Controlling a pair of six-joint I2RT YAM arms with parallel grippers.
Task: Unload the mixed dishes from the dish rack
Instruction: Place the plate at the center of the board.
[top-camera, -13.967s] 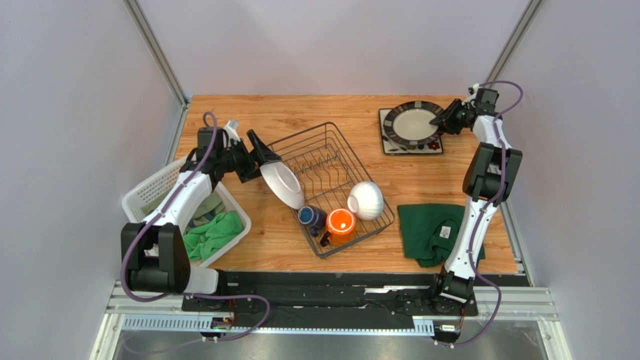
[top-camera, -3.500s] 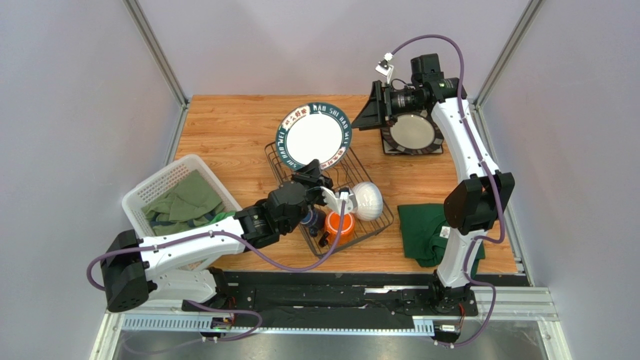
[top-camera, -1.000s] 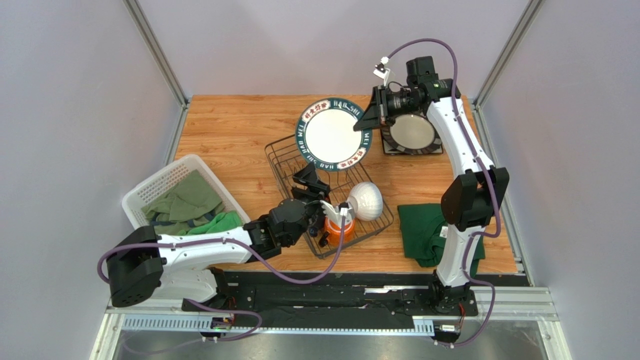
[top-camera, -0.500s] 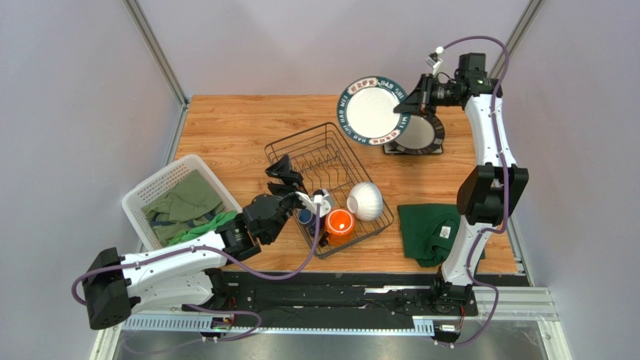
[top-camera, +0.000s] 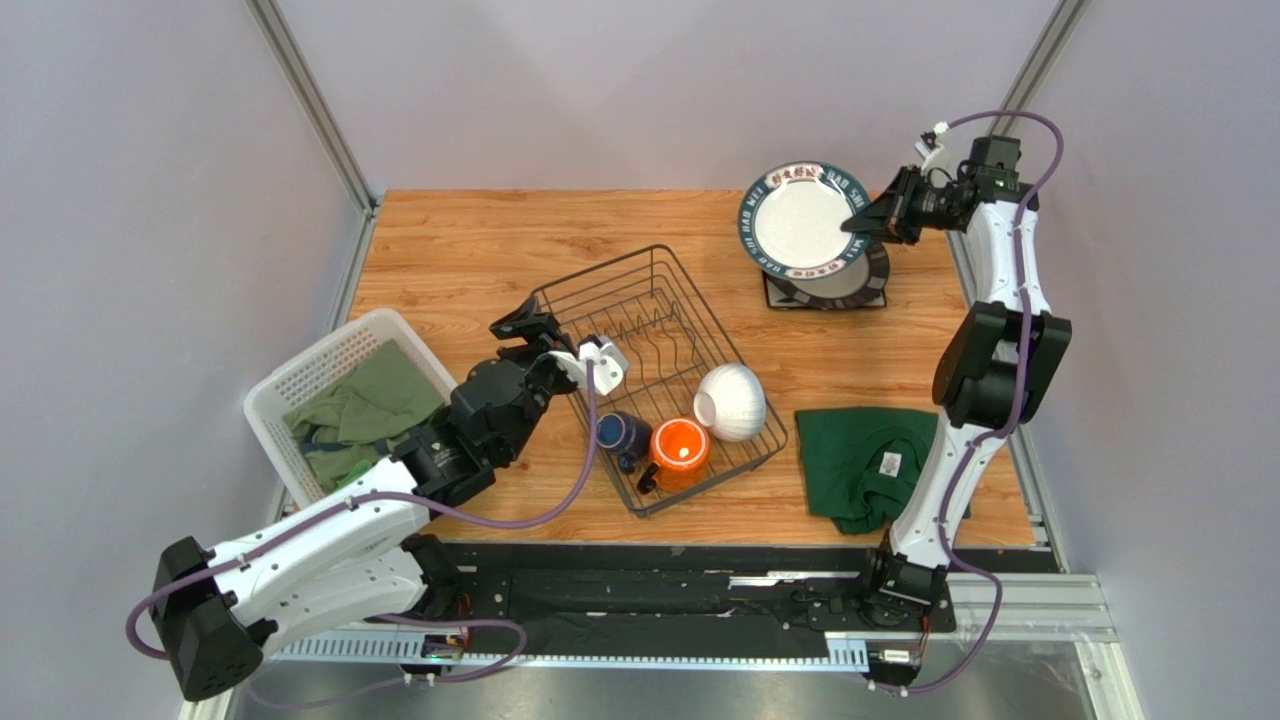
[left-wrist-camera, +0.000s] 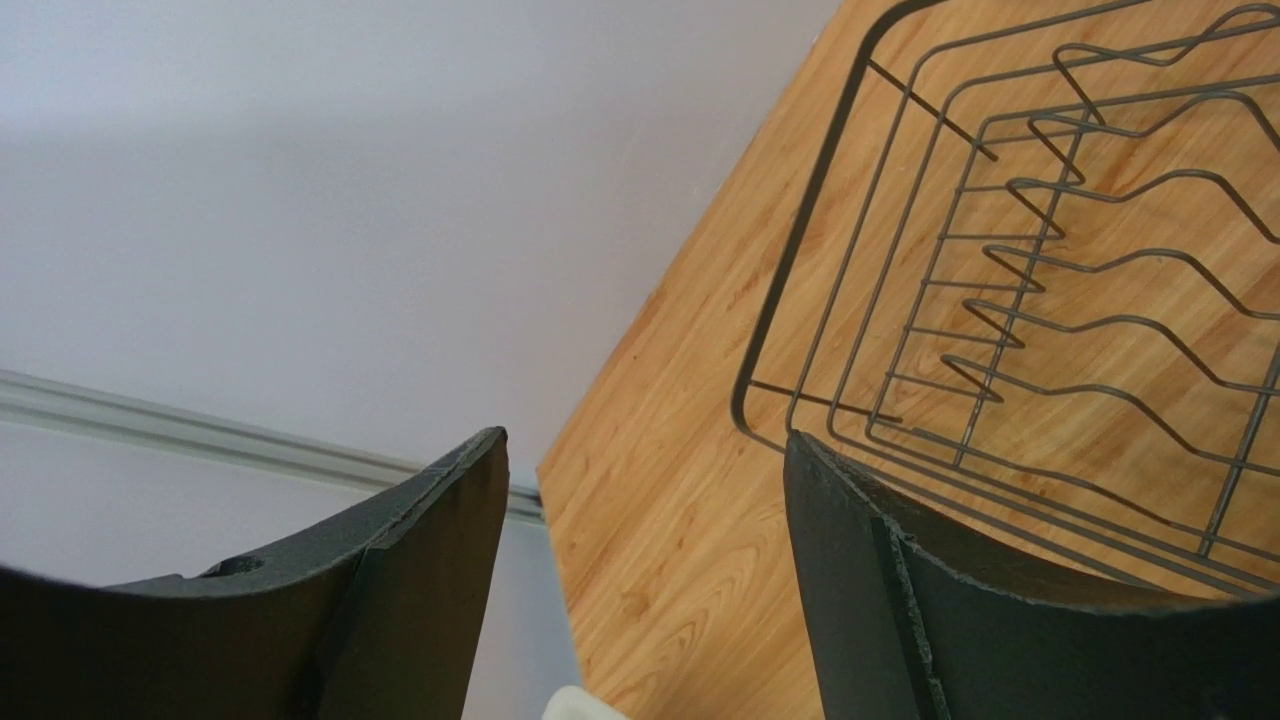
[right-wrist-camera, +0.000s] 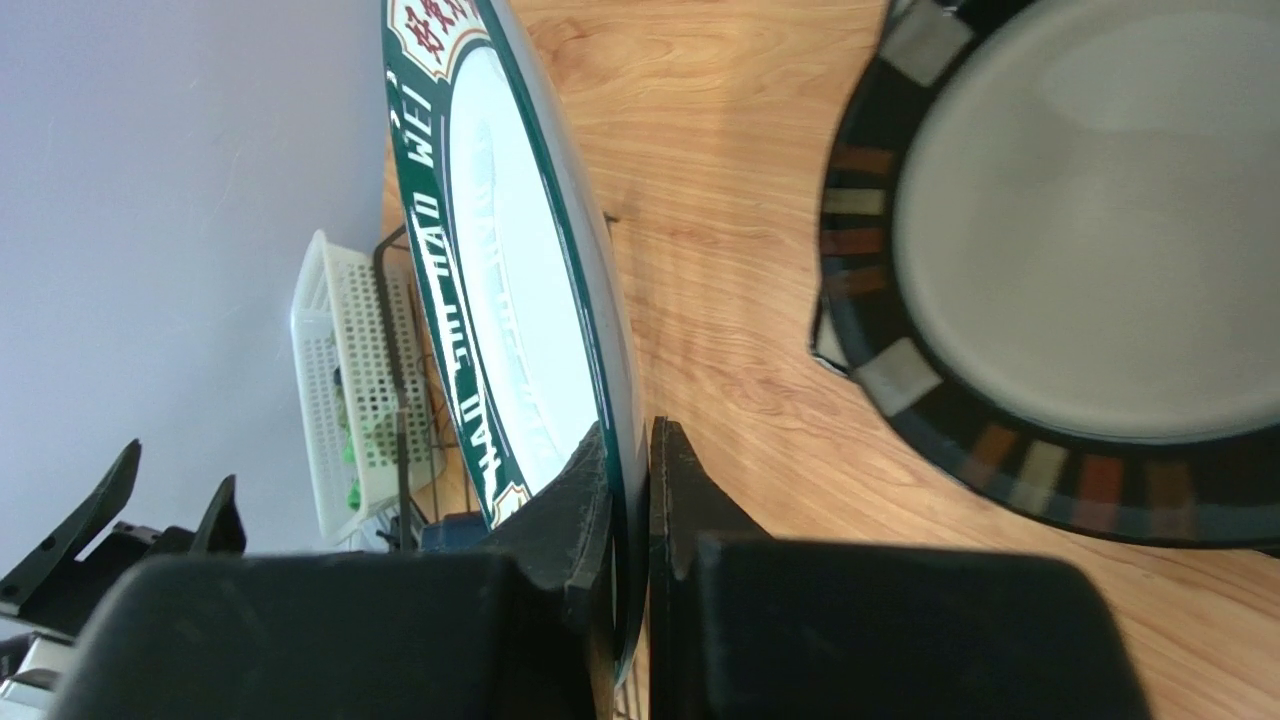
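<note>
The black wire dish rack lies mid-table. Its near end holds a white ribbed bowl, an orange mug and a dark blue mug. My right gripper is shut on the rim of a round white plate with a dark-green lettered rim. It holds that plate tilted just above a dark-rimmed round plate stacked on a square plate. In the right wrist view the fingers pinch the lettered plate. My left gripper hangs open and empty beside the rack's left edge.
A white slotted basket with green cloths sits at the left. Another green cloth lies near the front right. Grey walls and metal posts close in the table on three sides.
My right arm has carried the lettered plate from above the rack over to the plate stack at the far right. My left gripper has pulled back left from the mugs and opened.
</note>
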